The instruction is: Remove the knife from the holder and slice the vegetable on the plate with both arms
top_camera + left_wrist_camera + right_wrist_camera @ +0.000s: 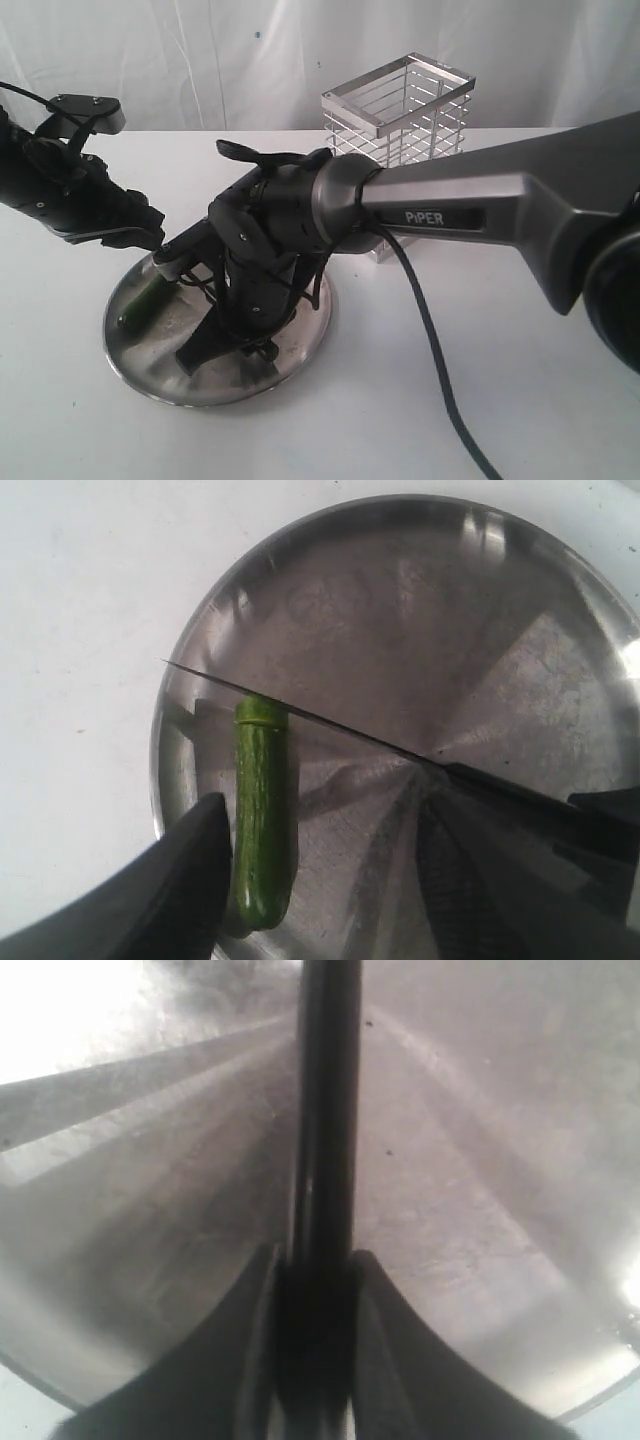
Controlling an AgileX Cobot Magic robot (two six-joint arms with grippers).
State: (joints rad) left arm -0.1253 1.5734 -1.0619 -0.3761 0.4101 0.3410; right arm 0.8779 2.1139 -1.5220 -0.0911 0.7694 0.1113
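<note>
On plate (400,580) | right gripper (318,1280) clamped on knife (330,725) handle | left gripper (320,860) partly open, empty | vegetable (260,810) glossy, likely rolls: pinch mid-body

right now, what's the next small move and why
Probably lower the left pincer to the vegetable to steady it. The pincer stands open with both fingers well above the vegetable, while the knife, gripped by the right pincer, lies across one end of it.

A white table (370,420) bears the plate (150,350) and the upright holder (400,115).
</note>
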